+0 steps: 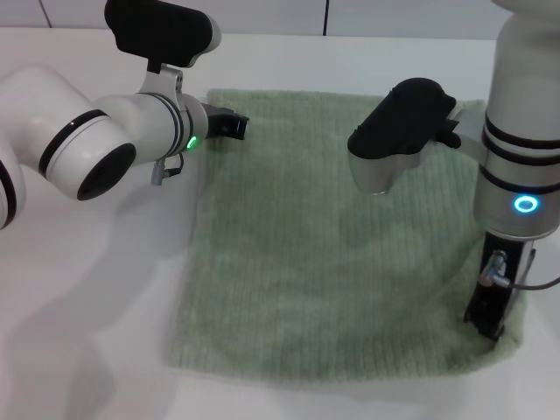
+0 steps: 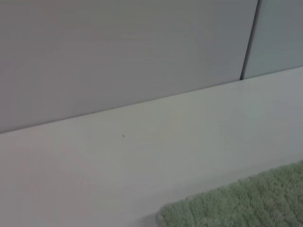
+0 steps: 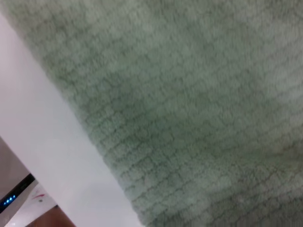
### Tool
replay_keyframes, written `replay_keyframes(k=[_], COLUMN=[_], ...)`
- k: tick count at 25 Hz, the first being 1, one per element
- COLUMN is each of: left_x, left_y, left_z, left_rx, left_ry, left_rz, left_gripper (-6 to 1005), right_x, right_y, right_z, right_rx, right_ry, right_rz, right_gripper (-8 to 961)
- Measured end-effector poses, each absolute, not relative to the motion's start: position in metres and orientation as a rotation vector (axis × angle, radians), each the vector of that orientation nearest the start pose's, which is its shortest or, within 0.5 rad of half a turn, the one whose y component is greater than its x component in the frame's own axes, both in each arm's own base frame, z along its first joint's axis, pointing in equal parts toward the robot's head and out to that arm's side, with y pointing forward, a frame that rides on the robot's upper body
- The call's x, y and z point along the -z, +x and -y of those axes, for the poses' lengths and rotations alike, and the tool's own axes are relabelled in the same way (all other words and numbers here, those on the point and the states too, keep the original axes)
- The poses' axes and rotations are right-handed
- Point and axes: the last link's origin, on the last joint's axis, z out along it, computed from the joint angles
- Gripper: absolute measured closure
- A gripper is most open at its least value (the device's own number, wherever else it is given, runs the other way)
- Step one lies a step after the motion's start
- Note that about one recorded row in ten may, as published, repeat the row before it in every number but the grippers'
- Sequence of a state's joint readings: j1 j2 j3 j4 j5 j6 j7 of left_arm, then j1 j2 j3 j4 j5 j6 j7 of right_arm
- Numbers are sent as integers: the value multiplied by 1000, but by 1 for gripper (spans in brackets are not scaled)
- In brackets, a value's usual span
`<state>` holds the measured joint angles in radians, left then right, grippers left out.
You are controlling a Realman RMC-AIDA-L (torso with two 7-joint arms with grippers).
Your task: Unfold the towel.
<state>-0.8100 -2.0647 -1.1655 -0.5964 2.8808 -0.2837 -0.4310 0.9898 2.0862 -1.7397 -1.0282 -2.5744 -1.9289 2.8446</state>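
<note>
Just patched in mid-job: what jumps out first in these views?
The towel dominates: a big pale green cloth spread nearly flat across the white table. The left hand sits at its far left corner, and the right hand comes down on its near right corner.

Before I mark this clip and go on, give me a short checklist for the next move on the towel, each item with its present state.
1. Towel spread in one flat layer on the table: not yet, it looks roughly square in the head view but rumpled near the right gripper.
2. No corner folded over: cannot tell, the right arm hides the near right corner.
3. Left gripper at the towel's far left corner: ok.
4. Right gripper down at the near right corner: ok.
5. Jaws released from the cloth: cannot tell for either gripper.
6. Towel fully on the table: ok, bare table shows beyond each visible edge.
</note>
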Motion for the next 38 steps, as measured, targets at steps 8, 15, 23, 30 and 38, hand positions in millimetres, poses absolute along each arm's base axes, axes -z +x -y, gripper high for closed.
replay_keyframes(k=[8,15,23,30,38], left_x=[93,93,93,93,92], left_y=[-212,-212,-211,-211,-212], left_z=[-437,-437,-437,-438,-437], left_rx=[19,23,25,26,25], left_ry=[-2026,-2026,-2027,-2026,-2024], left_rz=[943,944,942,942,946], left_gripper=[977,977,977,977,977], right_x=[45,47,49,49,49], right_y=[138,141,138,136,118], right_z=[-315,-314,-318,-319,-333], right_rx=[1518,1565,1560,1556,1351], right_ry=[-2522,-2506,-2515,-2522,-2565], right_rz=[-976,-946,-890,-867,-802], right_gripper=[931,931,906,789,749])
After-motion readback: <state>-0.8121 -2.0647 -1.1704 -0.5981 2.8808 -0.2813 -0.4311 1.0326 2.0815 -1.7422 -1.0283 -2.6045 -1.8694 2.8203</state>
